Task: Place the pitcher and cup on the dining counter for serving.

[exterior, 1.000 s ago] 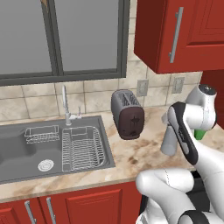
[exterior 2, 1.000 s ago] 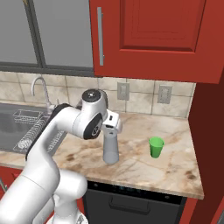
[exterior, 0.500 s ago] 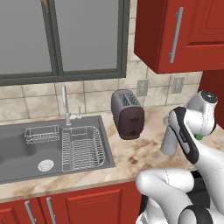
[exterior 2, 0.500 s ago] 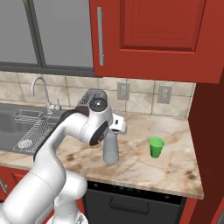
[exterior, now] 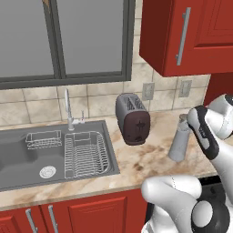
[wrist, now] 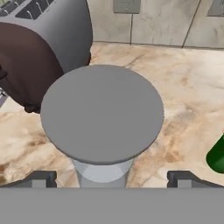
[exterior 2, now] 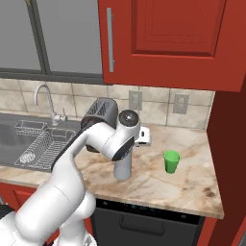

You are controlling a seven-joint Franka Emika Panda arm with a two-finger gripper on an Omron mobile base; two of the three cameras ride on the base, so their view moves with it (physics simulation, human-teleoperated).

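Gripper (wrist: 112,177) poised beside pitcher's top, fingers spread wide, pushing against it. Pitcher tilted on marbled counter (exterior 2: 192,185), right of toaster (exterior: 132,119). Cup (exterior 2: 171,161) further right, apart.

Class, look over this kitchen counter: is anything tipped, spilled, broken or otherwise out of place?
One thing stands out. The pitcher stands tilted on the marbled counter, the green cup stands upright apart from it, and the toaster sits square by the wall. No spill shows. The gripper is beside the pitcher's top, jaws open.
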